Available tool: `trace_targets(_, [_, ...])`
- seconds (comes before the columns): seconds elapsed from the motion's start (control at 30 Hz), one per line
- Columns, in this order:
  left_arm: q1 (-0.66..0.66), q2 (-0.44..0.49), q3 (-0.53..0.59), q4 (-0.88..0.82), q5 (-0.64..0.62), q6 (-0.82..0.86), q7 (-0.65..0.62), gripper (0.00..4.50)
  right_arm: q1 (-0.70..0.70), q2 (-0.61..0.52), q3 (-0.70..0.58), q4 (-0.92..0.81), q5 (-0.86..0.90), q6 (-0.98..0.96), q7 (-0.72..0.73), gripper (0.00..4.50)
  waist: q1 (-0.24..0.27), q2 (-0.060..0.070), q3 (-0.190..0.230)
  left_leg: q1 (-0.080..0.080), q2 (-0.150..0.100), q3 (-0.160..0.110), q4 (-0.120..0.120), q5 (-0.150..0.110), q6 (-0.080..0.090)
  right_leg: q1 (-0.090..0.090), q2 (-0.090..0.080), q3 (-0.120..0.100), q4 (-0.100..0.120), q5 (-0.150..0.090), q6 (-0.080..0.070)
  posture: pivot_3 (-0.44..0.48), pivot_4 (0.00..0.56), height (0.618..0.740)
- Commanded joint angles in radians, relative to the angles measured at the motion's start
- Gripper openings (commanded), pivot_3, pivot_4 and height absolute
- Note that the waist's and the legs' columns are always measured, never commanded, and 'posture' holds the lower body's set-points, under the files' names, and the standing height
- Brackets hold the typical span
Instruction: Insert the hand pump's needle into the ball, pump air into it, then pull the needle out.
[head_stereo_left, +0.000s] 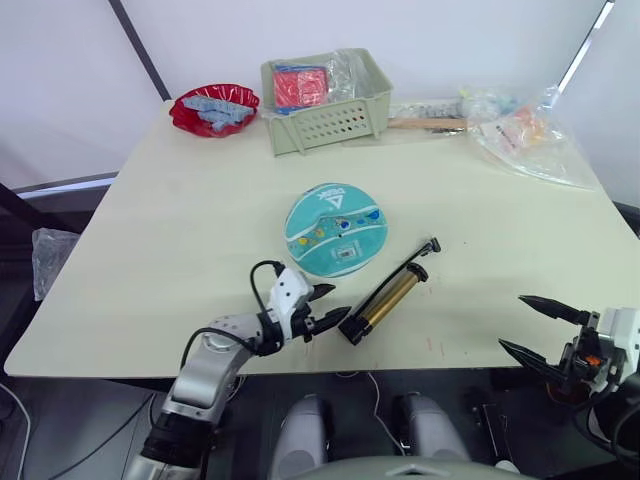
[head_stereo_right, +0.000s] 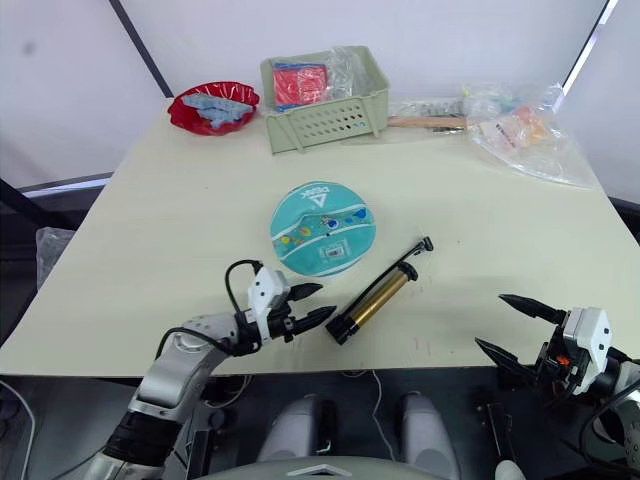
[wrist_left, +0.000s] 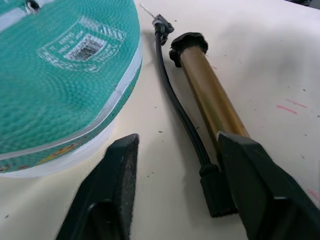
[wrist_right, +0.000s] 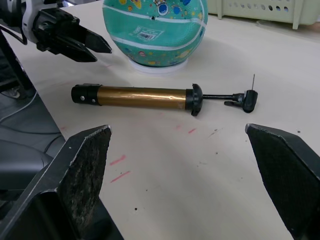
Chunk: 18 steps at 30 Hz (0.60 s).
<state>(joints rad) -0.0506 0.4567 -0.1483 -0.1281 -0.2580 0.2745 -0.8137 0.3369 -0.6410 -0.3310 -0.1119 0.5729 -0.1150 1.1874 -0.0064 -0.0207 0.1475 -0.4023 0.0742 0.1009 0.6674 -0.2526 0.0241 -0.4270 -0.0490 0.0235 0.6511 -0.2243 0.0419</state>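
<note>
Black left end effector (head_stereo_left: 328, 307) agape, empty

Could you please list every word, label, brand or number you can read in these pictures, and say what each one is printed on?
"PEAK", beside a triangle logo, on top of the teal ball; the reading is uncertain.
White label panel on the ball: print too blurred to read.
Barcode sticker on the ball: digits too small to read.
Red packet in the basket: nothing legible.
Hand pump: no markings visible.

Green basket (head_stereo_left: 325, 105) at table's (head_stereo_left: 180, 230) far edge; red bowl (head_stereo_left: 214, 108) left; plastic bags (head_stereo_left: 520, 130) right.
</note>
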Motion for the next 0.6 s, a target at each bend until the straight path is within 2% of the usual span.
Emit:
trace_targets(0.03, [-0.048,-0.054,-0.079,-0.034,0.042,0.046,0.048,2.83,0.012,0.01,-0.034,-0.04,0.021,-0.019,-0.006,4.5,0.003,0.0,0.0,0.0,0.0,0.0,0.0,0.0,0.0,0.0,0.0,0.0,0.0,0.0,0.001,0.0,0.15,0.738])
trace_targets(0.37, [-0.085,-0.138,-0.106,-0.02,0.078,0.139,0.155,2.83,0.021,0.02,-0.035,-0.039,0.018,-0.033,-0.005,4.5,0.005,0.0,0.0,0.0,-0.001,-0.003,0.001,0.0,0.0,0.002,0.0,-0.002,-0.001,-0.001,0.001,0.0,0.15,0.738])
trace_targets(0.47, [-0.089,-0.159,-0.104,-0.021,0.08,0.163,0.177,1.95,0.02,0.02,-0.034,-0.033,0.018,-0.038,-0.001,4.5,0.005,0.0,0.0,0.0,-0.001,-0.003,0.001,0.0,0.0,0.003,0.0,-0.002,-0.002,-0.001,0.001,0.0,0.15,0.738])
trace_targets(0.53, [-0.093,-0.164,-0.109,-0.021,0.097,0.162,0.192,0.98,0.02,0.02,-0.034,-0.027,0.018,-0.042,0.002,4.5,0.006,0.0,0.0,0.0,-0.001,-0.004,0.001,0.0,0.0,0.003,0.0,-0.003,-0.002,-0.001,0.001,0.0,0.15,0.738])
trace_targets(0.6, [-0.098,-0.175,-0.107,-0.017,0.102,0.171,0.21,0.98,0.018,0.02,-0.034,-0.024,0.017,-0.043,0.004,4.5,0.006,0.0,0.0,0.0,-0.001,-0.004,0.001,0.0,0.0,0.003,0.0,-0.003,-0.002,-0.001,0.001,0.0,0.15,0.738])
